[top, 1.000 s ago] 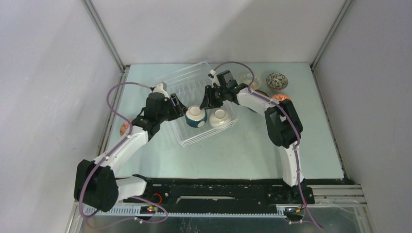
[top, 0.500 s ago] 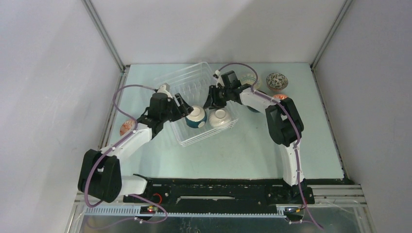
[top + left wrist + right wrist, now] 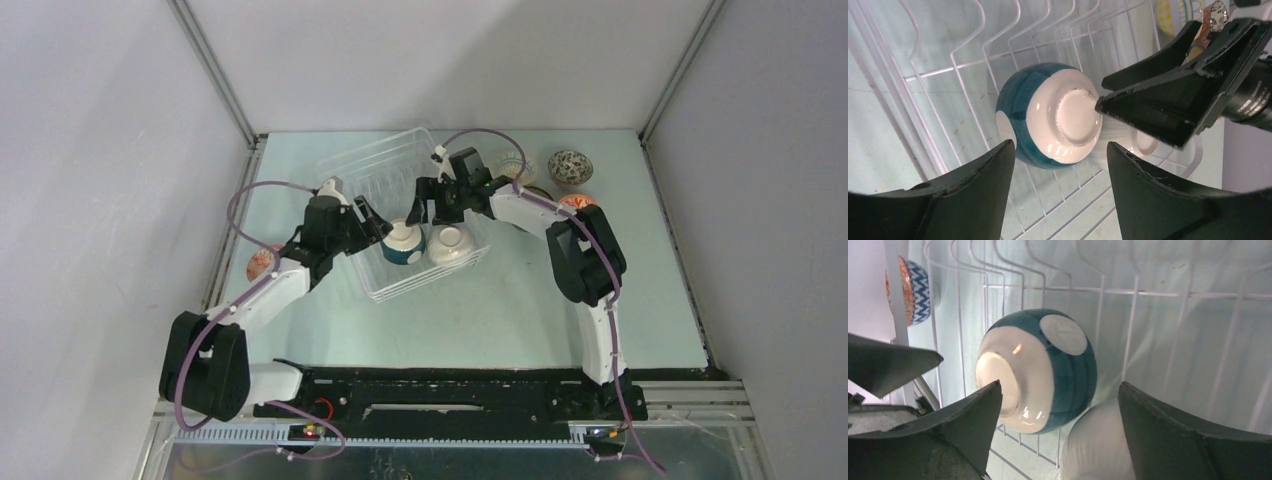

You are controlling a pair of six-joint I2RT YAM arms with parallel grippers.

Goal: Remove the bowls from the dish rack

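The dish rack (image 3: 385,180) is a white wire basket at the table's middle back. Two bowls lie in its near part. A dark teal bowl (image 3: 403,243) (image 3: 1020,97) (image 3: 1073,362) rests on its side, with its white foot facing my left gripper. A plain white bowl (image 3: 451,241) (image 3: 1098,445) sits right beside it. My left gripper (image 3: 377,226) (image 3: 1059,145) is open just left of the teal bowl and is not touching it. My right gripper (image 3: 433,199) (image 3: 1059,385) is open above and behind both bowls, with nothing held.
Outside the rack on the right stand a speckled bowl (image 3: 570,166), a pale bowl (image 3: 515,163) and a red-patterned bowl (image 3: 579,202). A red and blue zigzag bowl (image 3: 259,263) (image 3: 912,290) lies on the left. The rack's upright tines (image 3: 998,30) stand close around the fingers.
My right gripper's jaws have spread much wider over the two bowls. My left gripper has opened a little and edged closer to the teal bowl. Neither bowl has moved.
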